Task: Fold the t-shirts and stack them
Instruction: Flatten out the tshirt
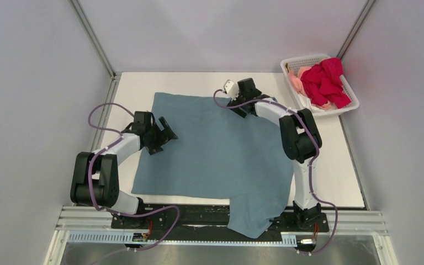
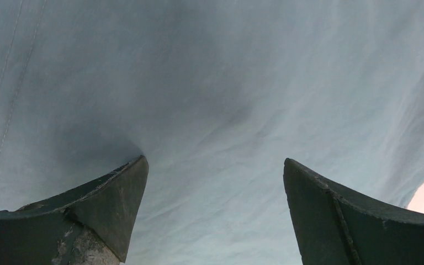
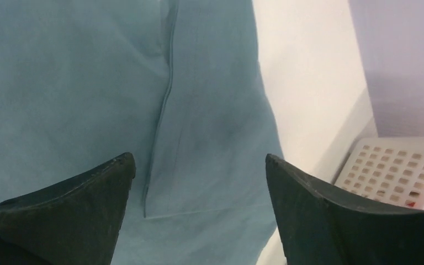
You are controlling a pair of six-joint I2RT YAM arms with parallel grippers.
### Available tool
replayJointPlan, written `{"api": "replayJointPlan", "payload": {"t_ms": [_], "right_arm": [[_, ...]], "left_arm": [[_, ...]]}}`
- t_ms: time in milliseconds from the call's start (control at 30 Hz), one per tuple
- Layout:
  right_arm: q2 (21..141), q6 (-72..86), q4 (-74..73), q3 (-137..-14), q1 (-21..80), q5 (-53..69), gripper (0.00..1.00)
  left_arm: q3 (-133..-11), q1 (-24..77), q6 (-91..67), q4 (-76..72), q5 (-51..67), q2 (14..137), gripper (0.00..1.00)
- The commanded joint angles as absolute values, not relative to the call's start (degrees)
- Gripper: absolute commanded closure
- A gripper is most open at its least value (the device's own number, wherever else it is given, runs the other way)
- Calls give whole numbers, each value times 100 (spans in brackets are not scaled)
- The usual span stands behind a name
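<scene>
A large dusty blue-grey t-shirt lies spread on the white table, its near right corner hanging over the front edge. My left gripper is open and empty at the shirt's left edge; the left wrist view shows only blue cloth between its fingers. My right gripper is open and empty over the shirt's far right corner, where a seam and hem show. A bright red t-shirt and a pale pink one lie crumpled in the basket.
A white plastic lattice basket stands at the table's far right corner; it also shows in the right wrist view. Bare white table lies right of the shirt. Grey walls close in on three sides.
</scene>
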State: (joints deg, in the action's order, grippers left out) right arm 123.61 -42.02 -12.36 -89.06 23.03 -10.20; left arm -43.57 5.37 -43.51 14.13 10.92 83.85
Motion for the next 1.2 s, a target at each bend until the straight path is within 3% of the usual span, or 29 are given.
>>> {"api": "replayJointPlan", "payload": {"t_ms": [0, 333, 533, 767, 967, 1033, 1167], "right_arm": [[12629, -4663, -1461, -9282, 2274, -1189, 10], [13015, -4783, -1436, -9467, 2131, -1920, 20], [13330, -4606, -1085, -9947, 1987, -2661, 42], [13938, -4592, -330, -11086, 1711, -3057, 58], [14972, -4708, 256, -13041, 1469, -3606, 49], [14564, -4553, 226, -12775, 1554, -3268, 37], [13315, -4398, -294, -11320, 1774, -1985, 27]], "left_arm": [[-4105, 533, -4448, 998, 1050, 8231, 0], [-3914, 522, -4460, 1409, 202, 8441, 0], [-3905, 520, -4475, 1462, 94, 8456, 0], [-3897, 524, -4507, 1619, 18, 8402, 0], [-3911, 527, -4452, 1689, 34, 8266, 0], [-3923, 520, -4440, 1665, 87, 8203, 0], [-3929, 523, -4433, 1591, 230, 8102, 0]]}}
